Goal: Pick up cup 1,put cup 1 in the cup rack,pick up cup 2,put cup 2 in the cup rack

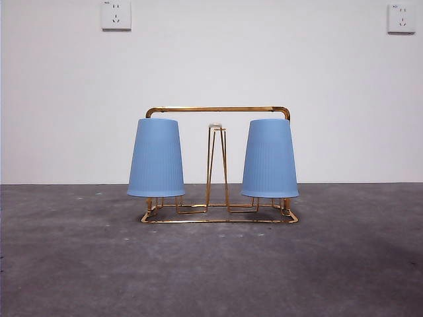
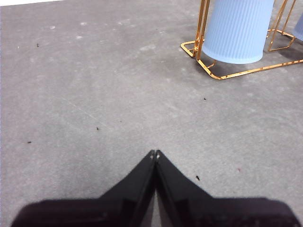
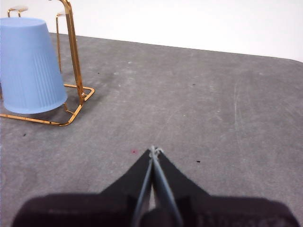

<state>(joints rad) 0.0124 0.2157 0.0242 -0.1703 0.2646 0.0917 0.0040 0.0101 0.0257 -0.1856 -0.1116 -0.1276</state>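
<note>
While both blue cups hang upside down on its prongs, the gold wire cup rack (image 1: 219, 165) stands on the grey table (image 1: 211, 271) before a white wall (image 1: 211, 59). One cup (image 1: 156, 158) sits at the rack's left end in the front view, the other cup (image 1: 269, 158) at its right end, with bare central prongs between them. Left gripper (image 2: 155, 153) hovers low over bare tabletop, jaws pressed together and empty, well apart from the rack. Right gripper (image 3: 154, 151) does likewise, tips meeting, holding nothing, also well apart.
</note>
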